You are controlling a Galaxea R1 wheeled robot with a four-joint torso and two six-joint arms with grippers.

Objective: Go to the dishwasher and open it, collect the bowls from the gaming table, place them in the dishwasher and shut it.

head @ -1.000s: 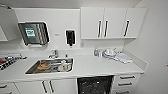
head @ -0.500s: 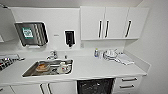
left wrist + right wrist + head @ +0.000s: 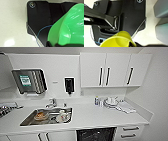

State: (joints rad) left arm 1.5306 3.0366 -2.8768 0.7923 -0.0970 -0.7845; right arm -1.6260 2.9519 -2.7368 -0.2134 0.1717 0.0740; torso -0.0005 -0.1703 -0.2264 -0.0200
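The dishwasher (image 3: 96, 134) stands under the white counter (image 3: 100, 118) at the lower middle of the head view, its dark interior showing. In the left wrist view a bright green bowl (image 3: 70, 26) hangs close over a pale speckled floor, with my left gripper (image 3: 50, 44) shut on its rim. The right wrist view has a yellow-green bowl (image 3: 117, 40), with my right gripper (image 3: 132, 44) shut on its edge. The gaming table is out of view.
A steel sink (image 3: 47, 117) with dishes in it sits left of the dishwasher, with a tap (image 3: 52, 103) behind. White wall cabinets (image 3: 115, 69) hang above. Cups and a cloth (image 3: 117, 104) lie at the counter's right end. Drawers (image 3: 130, 132) stand right of the dishwasher.
The whole head picture has shifted slightly downward, so the camera has moved a little towards the counter. Nothing on the counter has moved.
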